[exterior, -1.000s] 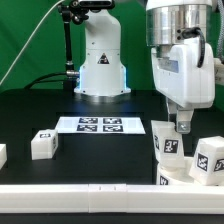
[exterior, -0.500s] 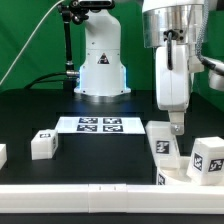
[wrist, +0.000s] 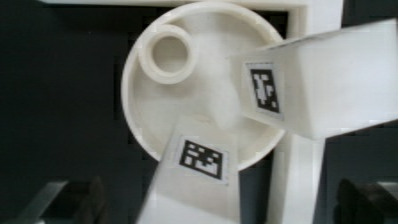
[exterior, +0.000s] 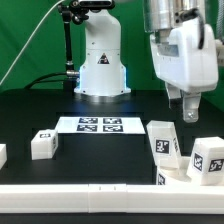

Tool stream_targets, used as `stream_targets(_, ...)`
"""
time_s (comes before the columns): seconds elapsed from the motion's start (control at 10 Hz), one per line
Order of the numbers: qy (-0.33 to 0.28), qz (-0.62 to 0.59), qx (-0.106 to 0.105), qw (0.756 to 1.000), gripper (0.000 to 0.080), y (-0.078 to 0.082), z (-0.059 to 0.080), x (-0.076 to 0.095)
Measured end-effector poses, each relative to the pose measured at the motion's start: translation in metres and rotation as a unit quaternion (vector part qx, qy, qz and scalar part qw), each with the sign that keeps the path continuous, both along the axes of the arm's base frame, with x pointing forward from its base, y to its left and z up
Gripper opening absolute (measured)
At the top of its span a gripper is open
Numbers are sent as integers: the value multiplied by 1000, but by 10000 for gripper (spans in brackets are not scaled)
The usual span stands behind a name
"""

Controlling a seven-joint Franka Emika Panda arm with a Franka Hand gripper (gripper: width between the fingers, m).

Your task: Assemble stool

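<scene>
**Inspector:** Markings, largest carrier first?

**Recorder:** The marker board (exterior: pixel 100 125) lies flat on the black bench (exterior: pixel 30 115) near the centre of the exterior view. It carries four black-and-white square tags. Each white leg bears tags of the same kind. The patterns are plain blocks, and any lettering is too small to tell.

**Inspector:** Condition of the stool?

**Recorder:** White plastic. The seat (exterior: pixel 184 175) sits at 4 o'clock in the exterior view, just beside the long white rail (exterior: pixel 80 190) running along 6 o'clock. The wrist view shows the seat as a round disc with a raised ring opening off centre. Two blocky legs stand on it, the first leg (exterior: pixel 163 140) and the second leg (exterior: pixel 208 158), which is at 3 o'clock of the first. A loose leg (exterior: pixel 42 144) lies at 8 o'clock, well apart.

**Inspector:** The claw?

**Recorder:** The claw (exterior: pixel 186 108) hangs at 2 o'clock, above the first leg and clear of it. Its fingers are spread wide and hold nothing.
</scene>
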State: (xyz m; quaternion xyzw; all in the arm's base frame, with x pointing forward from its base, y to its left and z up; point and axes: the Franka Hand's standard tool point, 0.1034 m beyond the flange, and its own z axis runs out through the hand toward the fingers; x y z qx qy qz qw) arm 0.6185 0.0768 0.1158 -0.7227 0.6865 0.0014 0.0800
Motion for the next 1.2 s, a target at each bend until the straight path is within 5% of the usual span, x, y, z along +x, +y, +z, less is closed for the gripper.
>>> stream_targets(0.4, -8, 179, -26, 984, 649, -2, -4, 0)
stream_targets(1.2, -45, 510, -65, 856, 649, -10, -2, 5)
